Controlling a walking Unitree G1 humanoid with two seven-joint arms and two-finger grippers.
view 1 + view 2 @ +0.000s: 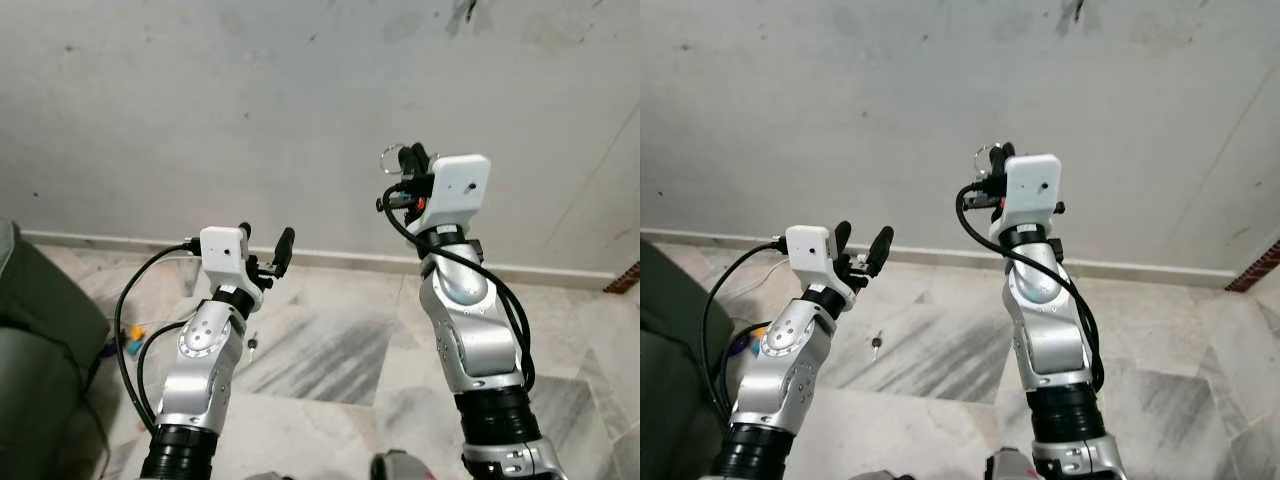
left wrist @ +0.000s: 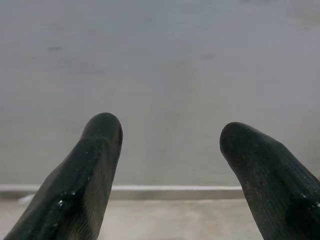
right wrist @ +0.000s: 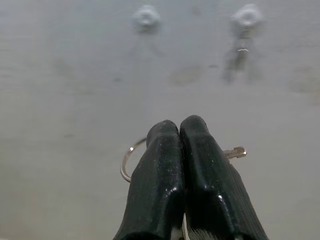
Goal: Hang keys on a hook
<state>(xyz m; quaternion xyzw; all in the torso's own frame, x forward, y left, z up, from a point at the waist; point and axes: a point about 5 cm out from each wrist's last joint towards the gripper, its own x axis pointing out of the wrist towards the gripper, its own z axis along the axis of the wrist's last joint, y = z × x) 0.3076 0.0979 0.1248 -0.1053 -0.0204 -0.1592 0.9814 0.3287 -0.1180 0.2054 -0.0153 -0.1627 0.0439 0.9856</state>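
right gripper (image 3: 179,131) is clamped on the key ring (image 3: 128,159), wall hooks (image 3: 146,18) sit up ahead above its fingertips, so it's the nearer arm; left gripper (image 2: 170,135) hangs spread open, empty

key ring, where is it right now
The key ring is pinched in the shut right gripper, raised toward the wall below two white hooks; a key pokes out the other side.
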